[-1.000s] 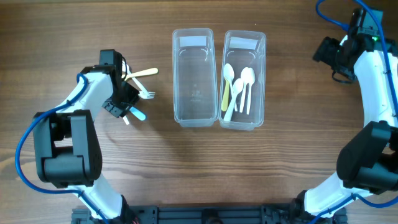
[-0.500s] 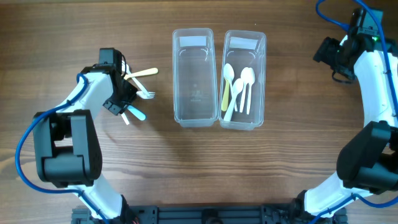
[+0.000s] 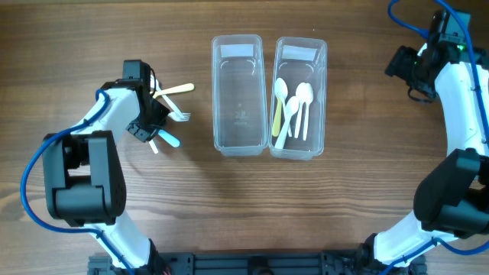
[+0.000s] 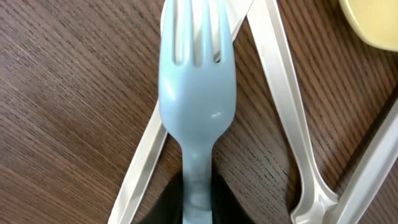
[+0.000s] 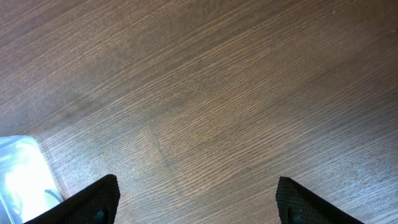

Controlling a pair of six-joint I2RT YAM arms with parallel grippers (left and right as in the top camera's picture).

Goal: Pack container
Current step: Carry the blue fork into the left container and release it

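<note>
Overhead, a clear rectangular plastic container stands touching its twin, the spoon-filled container, which holds white and yellow plastic spoons; loose plastic cutlery lies well to their left. The left wrist view shows the left gripper clamped on the handle of a pale blue plastic fork atop that cutlery. The right gripper hangs with fingers spread wide over the wooden table.

Left container beside right container holding spoons, left gripper on blue utensil among cutlery
</note>
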